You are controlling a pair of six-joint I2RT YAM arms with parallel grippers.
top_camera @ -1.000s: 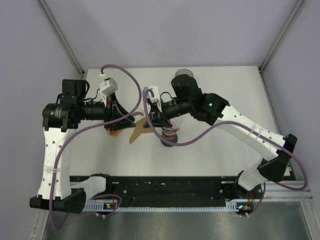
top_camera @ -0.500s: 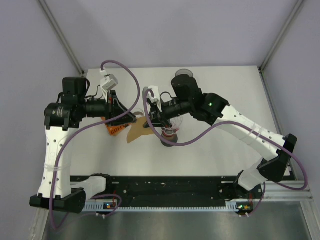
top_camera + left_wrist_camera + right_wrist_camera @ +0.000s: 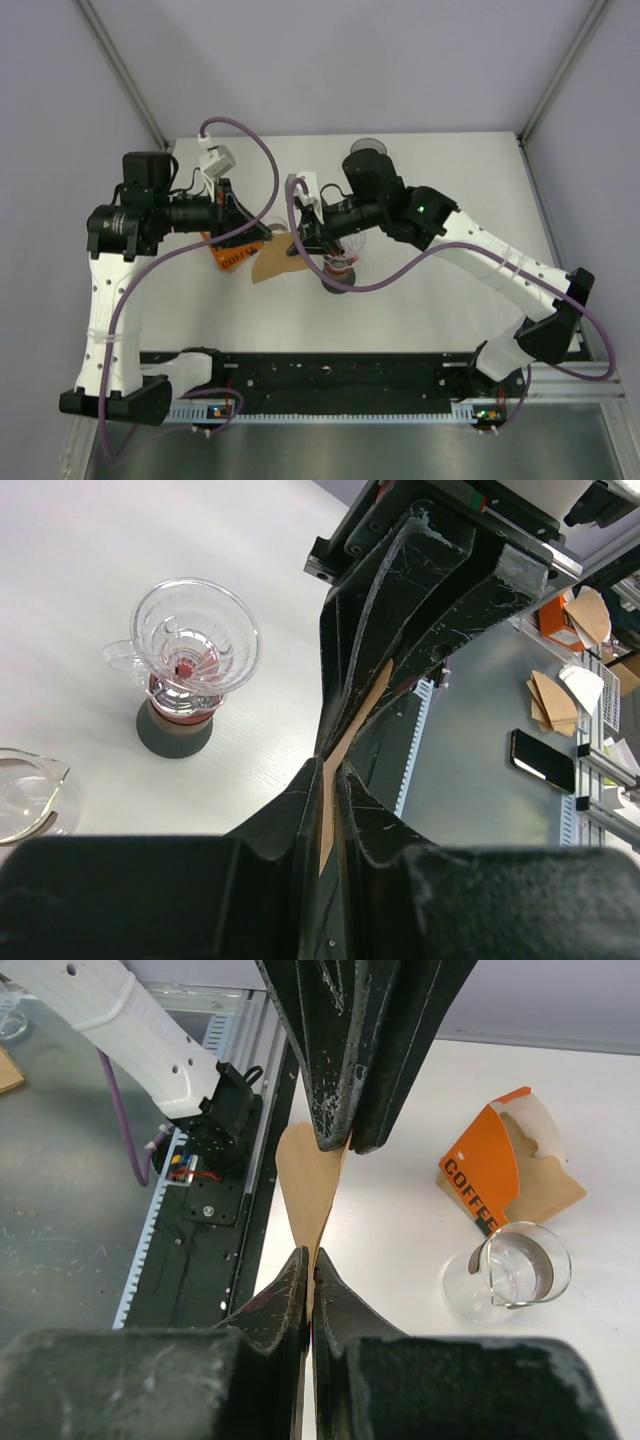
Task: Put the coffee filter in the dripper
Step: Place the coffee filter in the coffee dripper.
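The white table (image 3: pixel 450 180) lies under both claws, which meet fingertip to fingertip above its middle. An orange packet (image 3: pixel 485 1175) marked COFFEE lies flat on it just beside the left claw, toward the near edge. Spare filters (image 3: pixel 548 1188) of brown paper poke out of its open end. The clear dripper (image 3: pixel 195 635) stands upright on a dark base with a red collar, under the right claw's wrist and off to the side of the fingertips. Its ribbed cone faces up, and the coffee filter is not yet in it. A small glass jug (image 3: pixel 510 1275) stands touching or just beside the packet, near the left claw.

The coffee filter (image 3: pixel 310 1185), a folded brown paper cone, hangs in the air between the two claws, clear of the table. The left gripper (image 3: pixel 328 770) has its fingers pressed together on one edge of the paper. The right gripper (image 3: pixel 310 1257) is clamped tight on the opposite edge.
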